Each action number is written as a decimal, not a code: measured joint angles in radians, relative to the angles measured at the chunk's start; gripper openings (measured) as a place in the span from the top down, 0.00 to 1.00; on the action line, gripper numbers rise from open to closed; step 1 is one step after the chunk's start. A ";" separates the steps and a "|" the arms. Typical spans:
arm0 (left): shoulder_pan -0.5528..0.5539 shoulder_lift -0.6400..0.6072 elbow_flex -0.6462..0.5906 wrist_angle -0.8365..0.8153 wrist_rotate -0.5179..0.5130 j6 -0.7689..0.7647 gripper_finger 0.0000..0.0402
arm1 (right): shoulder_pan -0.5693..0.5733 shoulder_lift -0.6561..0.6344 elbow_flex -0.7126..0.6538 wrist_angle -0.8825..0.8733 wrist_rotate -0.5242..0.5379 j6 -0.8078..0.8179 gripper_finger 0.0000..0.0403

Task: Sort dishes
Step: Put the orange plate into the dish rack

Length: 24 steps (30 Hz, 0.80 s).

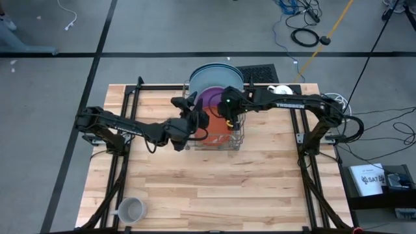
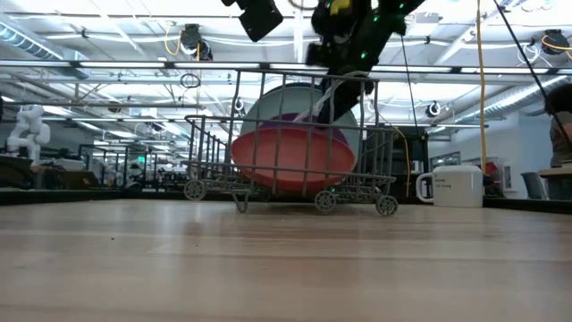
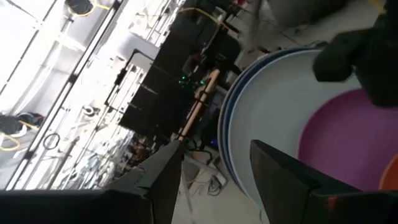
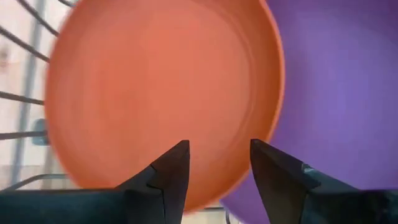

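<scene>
Nearest the overhead camera, I am watching a grey mug (image 1: 130, 210) sitting alone at the table's (image 1: 214, 182) front left corner, well apart from the work. At the back of the table, a wire dish rack (image 2: 295, 179) is holding the plates on edge: a large light blue plate (image 1: 214, 77) rearmost, a purple plate (image 4: 348, 99) before it, an orange plate (image 4: 161, 93) in front. I am holding the right gripper (image 4: 217, 163) just above the orange plate, jaws apart and gripping nothing. My left gripper (image 3: 214, 171) is hovering high above the rack's left part, jaws likewise apart and empty. A white mug (image 2: 450, 186) is standing to the rack's right.
</scene>
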 joint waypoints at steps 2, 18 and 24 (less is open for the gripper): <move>-0.001 0.000 0.000 0.001 -0.013 0.002 0.52 | -0.010 0.030 0.000 0.016 0.012 0.004 0.61; 0.000 0.000 0.000 0.007 -0.017 -0.005 0.52 | -0.046 0.016 0.000 0.107 0.023 0.016 0.71; -0.001 0.000 0.000 0.011 -0.017 -0.006 0.52 | -0.066 0.067 -0.001 0.081 0.007 0.014 0.70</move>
